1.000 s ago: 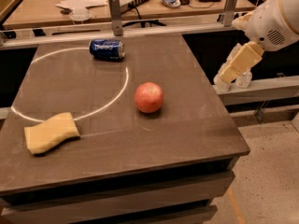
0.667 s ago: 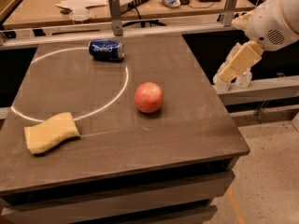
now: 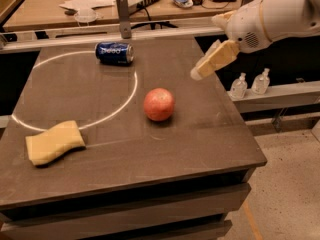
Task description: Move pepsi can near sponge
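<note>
Over on the near left of the table lies the sponge, flat on the dark top, just at the painted white ring that loops across the left half. That is the target spot, and nothing is beside it yet.

Moving right and to the far edge, the pepsi can lies on its side, lettering up, close to the far rail and on the ring's far arc. It is well apart from the sponge, with most of the ring's width between them. Nothing touches it.

Toward the middle, the red apple sits just outside the ring on the right. It is roughly between the arm and the sponge, though off the direct line from can to sponge.

On the right, the gripper hangs in the air above the table's far right edge, angled down and leftward, well apart from the can and from everything else. It carries nothing; whether it is released or clenched cannot be told from this view.

So the job looks barely begun: the reach to the can, the grasp, the carry across to the near left and the set-down by the sponge all appear to remain.
</note>
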`<state>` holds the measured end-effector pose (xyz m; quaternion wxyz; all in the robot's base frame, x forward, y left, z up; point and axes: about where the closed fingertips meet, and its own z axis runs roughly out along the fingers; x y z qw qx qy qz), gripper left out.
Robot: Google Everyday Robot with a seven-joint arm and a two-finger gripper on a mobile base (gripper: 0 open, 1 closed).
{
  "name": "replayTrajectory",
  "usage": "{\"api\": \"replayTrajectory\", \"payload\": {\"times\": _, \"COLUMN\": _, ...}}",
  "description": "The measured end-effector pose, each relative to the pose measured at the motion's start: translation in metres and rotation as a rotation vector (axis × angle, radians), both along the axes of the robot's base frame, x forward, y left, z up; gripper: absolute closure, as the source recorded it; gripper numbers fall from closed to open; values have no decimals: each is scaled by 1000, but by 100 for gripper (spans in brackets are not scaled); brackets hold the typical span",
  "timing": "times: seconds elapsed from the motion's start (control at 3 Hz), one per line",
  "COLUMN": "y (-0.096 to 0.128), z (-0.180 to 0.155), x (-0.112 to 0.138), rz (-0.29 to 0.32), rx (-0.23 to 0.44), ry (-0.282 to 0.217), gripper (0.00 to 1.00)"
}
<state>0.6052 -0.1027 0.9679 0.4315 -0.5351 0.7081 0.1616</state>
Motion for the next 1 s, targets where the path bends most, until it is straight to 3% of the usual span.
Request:
{"api": "replayTrajectory", "payload": {"times": 0.33, "y": 46, "z": -19, "x": 34, "rz": 37, "rx": 165, "ry": 46, "gripper": 0}}
{"api": "replayTrajectory", "payload": {"times": 0.67, "y": 77, "z": -36, "x": 56, "rz": 55, "rx": 239, "ry": 70, "gripper": 0}}
{"api": "replayTrajectory", "payload": {"times": 1.0, "y": 115, "z": -56, "x": 99, "rz": 33, "rx": 271, "ry": 57, "gripper": 0}}
